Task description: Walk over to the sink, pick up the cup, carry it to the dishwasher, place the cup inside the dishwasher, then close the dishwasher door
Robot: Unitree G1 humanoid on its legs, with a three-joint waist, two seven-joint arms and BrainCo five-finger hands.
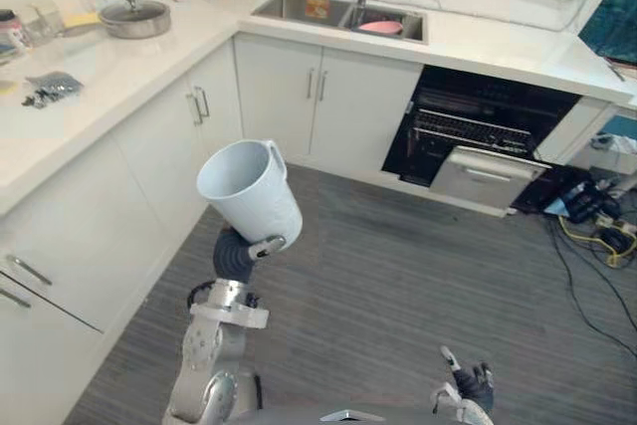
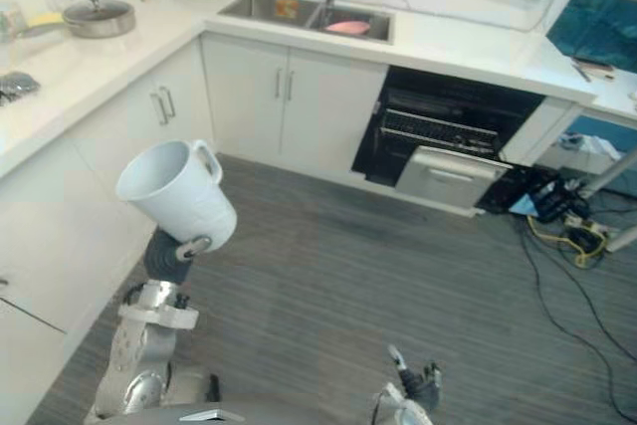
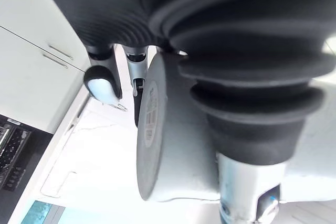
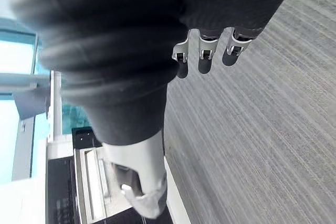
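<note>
Left eye view: your left hand (image 1: 237, 254) holds the white cup (image 1: 249, 191) at centre-left of frame. It's tilted, mouth toward upper left, above the grey floor (image 1: 398, 276). Dishwasher (image 1: 478, 131) sits upper right with its door (image 1: 486, 178) ajar. Sink (image 1: 338, 12) is top centre, set in the tabletop (image 1: 478, 42). Right hand (image 1: 470, 383) is at bottom right.
Left wrist view: fingers (image 3: 102, 82) wrapped round the cup.
Right wrist view: fingers (image 4: 203, 51) loose, holding nothing, over the floor.
</note>
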